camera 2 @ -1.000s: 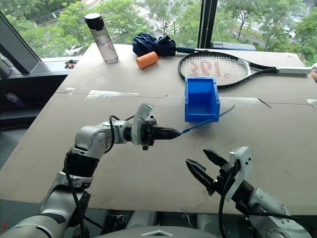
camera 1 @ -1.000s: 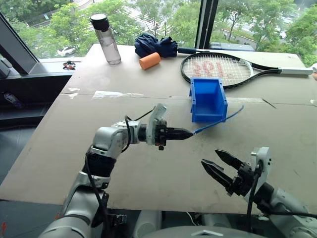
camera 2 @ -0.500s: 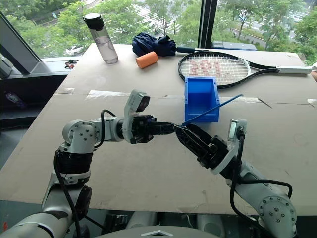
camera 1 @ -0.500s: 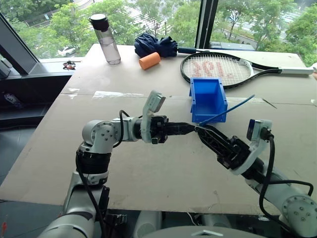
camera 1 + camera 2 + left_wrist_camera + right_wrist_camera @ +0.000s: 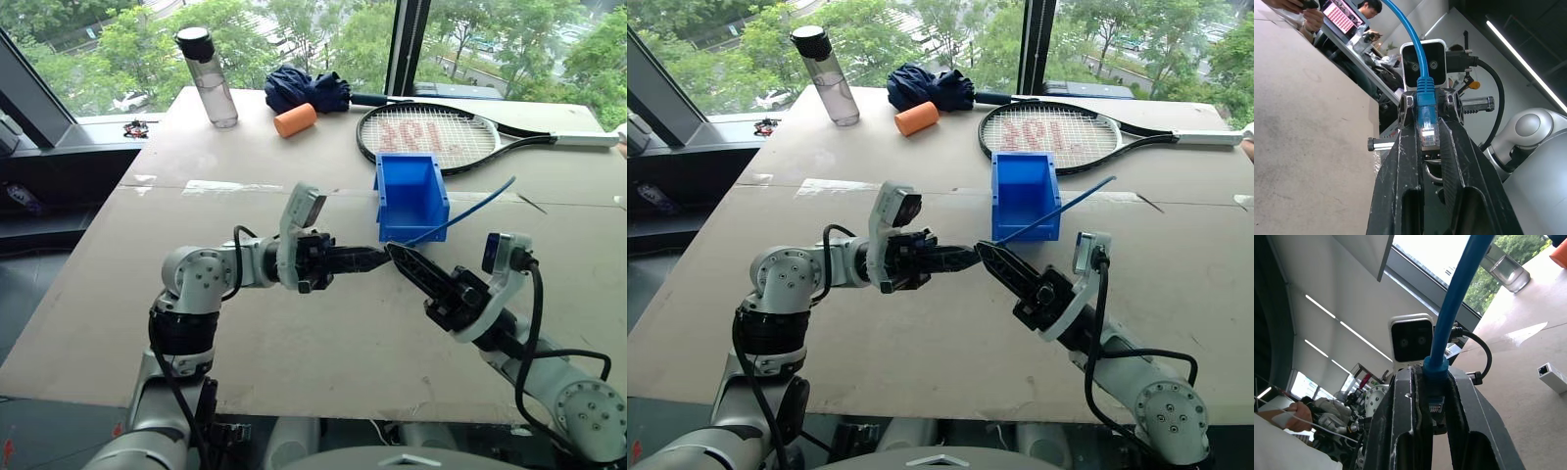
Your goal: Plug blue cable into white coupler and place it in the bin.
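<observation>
Both arms are raised above the brown table [image 5: 294, 343], tips meeting nose to nose. The left gripper [image 5: 377, 258] is pinched tight on the plug end of the blue cable [image 5: 470, 208], and the right gripper [image 5: 397, 257] is clamped on the same plug from the opposite side. In the left wrist view the clear plug [image 5: 1428, 136] sits squeezed between black fingers [image 5: 1400, 166], and the right wrist view shows the cable's blue boot [image 5: 1436, 369] caught between the right gripper's own fingers. From the two tips the cable rises in a free arc, away to the right and past the front corner of the bin.

The blue bin [image 5: 411, 195] stands on the table just beyond the meeting grippers, open top up, and I can see nothing lying inside it. The white coupler [image 5: 1552, 376] lies on the table off to one side of the grippers, its dark socket showing, touched by neither. Farther back are a tennis racket [image 5: 441, 137], a water bottle [image 5: 209, 76], an orange foam cylinder [image 5: 296, 119] and a folded navy umbrella [image 5: 309, 90].
</observation>
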`<state>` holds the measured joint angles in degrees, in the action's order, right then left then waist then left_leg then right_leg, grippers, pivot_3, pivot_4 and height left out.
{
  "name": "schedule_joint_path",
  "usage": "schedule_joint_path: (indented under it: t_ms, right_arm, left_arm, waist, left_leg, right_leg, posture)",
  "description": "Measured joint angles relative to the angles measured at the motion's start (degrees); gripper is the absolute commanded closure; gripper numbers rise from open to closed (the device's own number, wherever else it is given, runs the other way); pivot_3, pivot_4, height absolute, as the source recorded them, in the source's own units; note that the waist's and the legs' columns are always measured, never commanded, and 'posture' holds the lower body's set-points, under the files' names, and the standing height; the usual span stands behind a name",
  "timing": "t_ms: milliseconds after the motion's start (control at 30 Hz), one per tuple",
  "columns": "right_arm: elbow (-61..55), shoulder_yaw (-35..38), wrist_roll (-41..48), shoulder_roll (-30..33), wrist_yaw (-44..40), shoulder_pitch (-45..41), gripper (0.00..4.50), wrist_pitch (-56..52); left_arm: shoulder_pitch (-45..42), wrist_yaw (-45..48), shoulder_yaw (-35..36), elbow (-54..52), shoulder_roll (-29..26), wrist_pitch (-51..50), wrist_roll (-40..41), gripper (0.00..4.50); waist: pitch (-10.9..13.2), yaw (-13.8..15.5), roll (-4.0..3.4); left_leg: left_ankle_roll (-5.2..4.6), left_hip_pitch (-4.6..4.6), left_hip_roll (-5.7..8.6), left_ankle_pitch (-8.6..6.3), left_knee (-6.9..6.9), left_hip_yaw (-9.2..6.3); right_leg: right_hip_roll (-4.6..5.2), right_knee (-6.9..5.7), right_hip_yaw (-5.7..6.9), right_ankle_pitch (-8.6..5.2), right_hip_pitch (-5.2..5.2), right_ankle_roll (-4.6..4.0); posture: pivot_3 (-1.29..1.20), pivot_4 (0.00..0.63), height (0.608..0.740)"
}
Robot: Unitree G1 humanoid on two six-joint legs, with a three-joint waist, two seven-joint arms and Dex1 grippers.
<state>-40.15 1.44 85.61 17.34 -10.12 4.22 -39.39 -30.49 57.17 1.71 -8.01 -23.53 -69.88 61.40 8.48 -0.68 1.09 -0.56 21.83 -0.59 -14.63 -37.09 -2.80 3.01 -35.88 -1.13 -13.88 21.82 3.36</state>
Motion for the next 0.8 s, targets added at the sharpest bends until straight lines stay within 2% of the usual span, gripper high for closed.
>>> schedule_joint_path:
  t_ms: [33, 167, 233, 367, 467, 633, 767, 800]
  right_arm:
    - [0.1, -0.4, -0.1, 0.5, 0.0, -0.1, 4.5, 0.1]
    - [0.5, -0.5, -0.7, 1.4, 0.1, -0.2, 4.5, 0.3]
    - [0.4, -0.7, -0.7, 1.6, -0.3, -0.2, 4.5, 0.6]
    - [0.4, -0.6, -1.4, 2.6, -0.9, 0.5, 4.5, 1.1]
    - [0.7, -0.4, -2.8, 3.2, -2.0, 0.7, 4.5, 1.7]
    - [1.4, -0.5, -8.2, 4.3, -4.6, -0.8, 4.5, 2.8]
    - [1.4, -0.5, -12.5, 4.2, -6.1, -2.0, 4.5, 4.6]
    - [1.4, -0.4, -14.0, 4.2, -6.5, -2.7, 4.5, 5.3]
  left_arm:
    - [0.7, -0.5, 0.1, -0.4, -0.9, 0.0, 0.0, 3.28]
    - [2.8, -3.2, 0.8, -1.0, -2.8, 5.2, -4.0, 1.38]
    - [4.0, -5.6, 2.1, -0.3, -5.0, 10.6, -9.3, 0.44]
    - [6.4, -7.5, 3.6, 2.4, -9.0, 28.5, -22.6, 0.44]
    - [8.5, -7.2, 2.0, 7.5, -12.2, 42.1, -33.6, 0.44]
    - [8.2, -6.3, -4.8, 14.8, -10.7, 54.3, -44.1, 0.44]
    - [5.6, -5.8, -7.4, 20.8, -7.5, 58.7, -47.2, 0.44]
    - [2.7, -5.0, -9.2, 25.6, -6.2, 61.5, -49.3, 0.67]
  waist:
    - [0.0, 0.0, 0.0]
    - [0.0, 0.0, -0.01]
    - [0.0, -0.1, -0.01]
    - [0.0, 0.2, -0.02]
    - [0.0, 0.4, -0.02]
    - [0.0, 1.4, -0.01]
    - [0.0, 1.5, 0.0]
    - [0.0, 1.3, 0.06]
  left_leg:
    - [0.0, 0.0, 0.0, 0.0, 0.0, 0.0]
    - [0.0, -0.01, -0.02, 0.0, 0.03, 0.0]
    - [0.0, -0.04, -0.02, 0.0, 0.06, 0.02]
    - [0.0, -0.03, -0.01, 0.0, 0.14, 0.05]
    - [0.0, -0.03, 0.01, 0.0, 0.22, 0.13]
    - [0.0, 0.03, 0.02, 0.0, 0.21, 0.2]
    - [0.0, 0.09, 0.1, 0.0, 0.17, 0.14]
    - [0.0, 0.11, 0.09, 0.0, 0.15, 0.15]
  right_leg:
    - [0.0, 0.0, -0.01, 0.0, 0.0, 0.0]
    - [-0.01, 0.0, -0.01, -0.01, 0.02, -0.01]
    - [-0.02, 0.0, -0.06, -0.01, 0.03, -0.02]
    - [0.04, 0.06, -0.06, -0.01, 0.06, -0.03]
    - [0.12, 0.11, -0.14, -0.01, 0.07, -0.04]
    - [0.19, 0.19, -0.17, 0.0, 0.09, -0.04]
    - [0.18, 0.18, -0.07, 0.01, 0.11, -0.02]
    - [0.13, 0.09, -0.1, 0.08, 0.18, 0.1]
  posture:
    - [0.0, 0.15, 0.74]
    - [0.0, 0.15, 0.74]
    - [0.0, 0.15, 0.74]
    - [0.0, 0.15, 0.74]
    - [0.0, 0.15, 0.74]
    - [0.0, 0.15, 0.74]
    - [0.0, 0.15, 0.74]
    - [0.0, 0.15, 0.74]
